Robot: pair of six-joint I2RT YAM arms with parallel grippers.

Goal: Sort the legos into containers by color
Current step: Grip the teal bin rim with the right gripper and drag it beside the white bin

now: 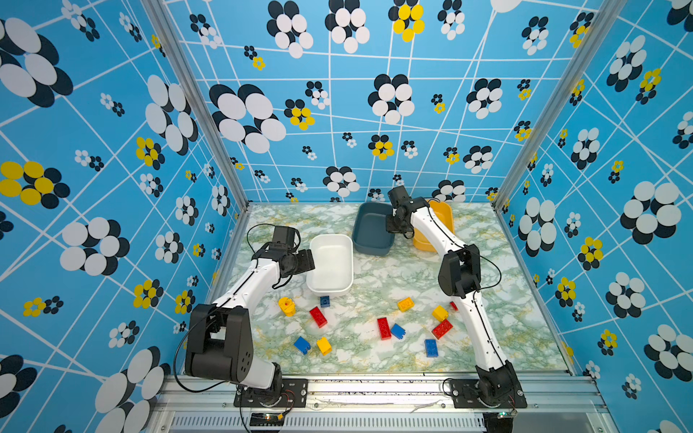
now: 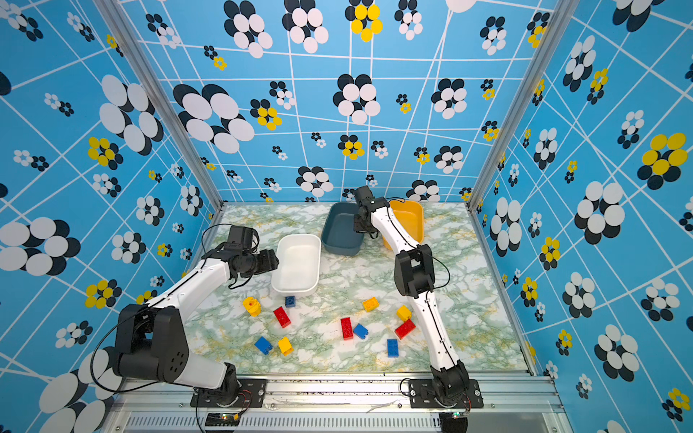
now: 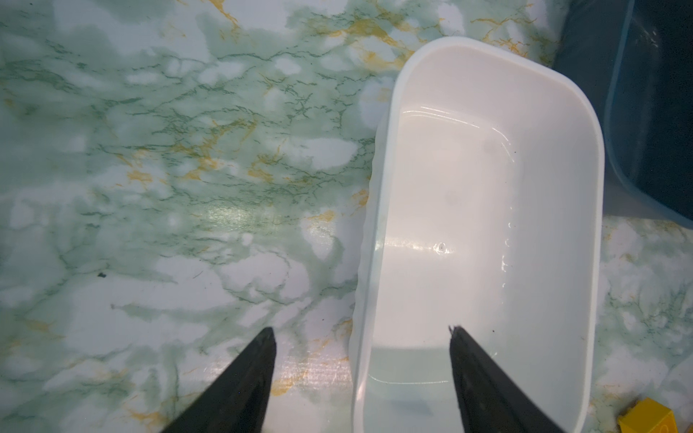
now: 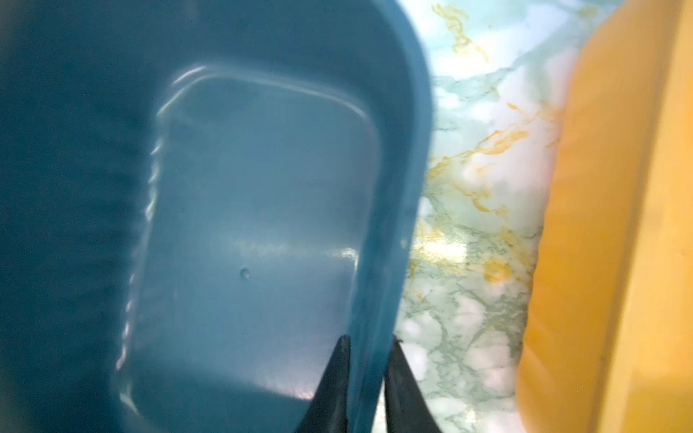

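Marbled table, and we've sorted nothing yet: the bricks lie loose near the front edge, white tub and blue tub bare. Our right gripper pinches the blue tub's wall; left gripper gapes astride the white tub's rim, holding nothing

I saw a tabletop of pale marble print, green-veined with yellow streaks, filling the lower middle in both top views. Blue wallpaper closed it in on three sides: a back wall across the top, a left wall and a right wall, all crossed by white lines and dotted with black, white and yellow flowers. A left post and a right post of aluminium ran up the corners. Along the bottom edge lay an aluminium rail, under it a slotted strip and a small board showing a green light.
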